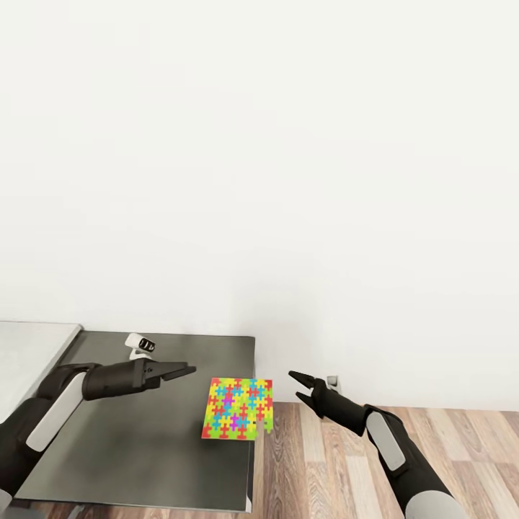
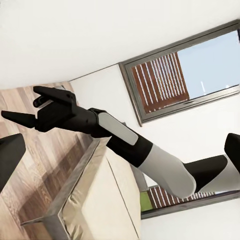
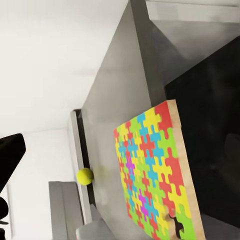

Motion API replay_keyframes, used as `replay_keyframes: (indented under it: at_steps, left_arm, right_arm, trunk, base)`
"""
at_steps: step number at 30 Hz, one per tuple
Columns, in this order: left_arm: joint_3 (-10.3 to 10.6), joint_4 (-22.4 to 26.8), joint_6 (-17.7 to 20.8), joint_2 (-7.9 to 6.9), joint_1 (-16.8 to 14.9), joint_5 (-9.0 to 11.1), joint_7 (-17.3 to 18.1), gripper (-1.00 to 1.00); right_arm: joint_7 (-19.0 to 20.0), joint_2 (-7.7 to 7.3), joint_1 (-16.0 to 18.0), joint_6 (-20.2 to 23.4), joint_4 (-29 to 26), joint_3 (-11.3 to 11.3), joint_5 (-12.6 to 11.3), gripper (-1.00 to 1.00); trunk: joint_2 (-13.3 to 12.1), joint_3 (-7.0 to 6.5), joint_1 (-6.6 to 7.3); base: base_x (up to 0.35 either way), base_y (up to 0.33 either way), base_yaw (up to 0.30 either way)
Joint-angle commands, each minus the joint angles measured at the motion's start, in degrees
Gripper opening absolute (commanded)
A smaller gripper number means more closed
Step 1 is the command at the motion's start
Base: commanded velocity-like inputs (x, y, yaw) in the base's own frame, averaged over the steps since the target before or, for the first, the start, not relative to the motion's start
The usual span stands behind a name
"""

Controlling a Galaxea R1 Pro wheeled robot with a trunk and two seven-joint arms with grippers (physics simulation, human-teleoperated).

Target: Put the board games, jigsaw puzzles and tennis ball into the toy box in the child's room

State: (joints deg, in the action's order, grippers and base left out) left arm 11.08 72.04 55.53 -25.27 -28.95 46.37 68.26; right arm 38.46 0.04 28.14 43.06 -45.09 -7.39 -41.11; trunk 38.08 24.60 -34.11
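Observation:
One jigsaw puzzle (image 1: 238,409), a thin square of bright interlocking pieces, lies flat on the dark grey part of the table (image 1: 130,447) and overhangs its right edge. The puzzle (image 3: 152,175) is seen close up in the right wrist view, with the tennis ball (image 3: 85,176) farther along the table near the wall. My left gripper (image 1: 186,372) hovers open just left of the puzzle. My right gripper (image 1: 295,386) is open over the floor, just right of the puzzle; it is also seen as the right gripper (image 2: 22,104) from the left wrist. The toy box and board games are out of view.
A small white and black object (image 1: 140,344) stands at the back of the dark table section. The pale table top (image 1: 29,353) joins on at the left. Wood-plank floor (image 1: 339,461) lies to the right. The bed (image 2: 95,195) and a dark-framed window (image 2: 185,75) are across the room.

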Motion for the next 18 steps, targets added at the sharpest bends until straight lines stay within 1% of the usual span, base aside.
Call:
replay_keyframes:
  at_steps: [1, 5, 9, 13, 18]
  left_arm:
    - [0.15, 0.0, 0.37, -0.05, -0.05, 0.28, 0.03, 1.0]
    - [0.32, 0.61, 0.34, 0.17, -0.03, 0.27, 0.01, 1.0]
    - [0.64, 4.74, 0.46, 0.55, 0.43, 0.24, -0.03, 1.0]
    - [0.57, 7.74, 1.24, 0.62, 1.8, 0.0, -0.04, 1.0]
    - [0.39, 9.2, 1.78, 0.65, 2.43, -0.1, -0.05, 1.0]
  right_arm:
    - [0.07, 0.04, 0.04, 0.34, 0.0, -0.1, -0.12, 1.0]
    - [-0.01, 0.12, 0.11, 0.46, 0.0, -0.09, -0.07, 1.0]
    - [-0.09, 0.02, 0.18, 0.6, 0.0, -0.08, -0.03, 1.0]
    - [-0.07, -0.02, 0.18, 0.71, 0.0, -0.08, -0.05, 1.0]
    - [-0.05, 0.24, 0.18, 0.71, 0.0, -0.08, -0.01, 1.0]
  trunk:
    - [0.48, 0.25, -0.24]
    - [2.08, 0.97, -1.12]
    - [3.69, 1.69, -2.0]
    - [5.29, 2.41, -2.87]
    - [7.3, 3.3, -3.97]
  base:
    - [0.0, 0.0, 0.0]
    - [0.0, 0.0, 0.0]
    - [0.0, 0.0, 0.0]
    - [0.0, 0.0, 0.0]
    - [0.0, 0.0, 0.0]
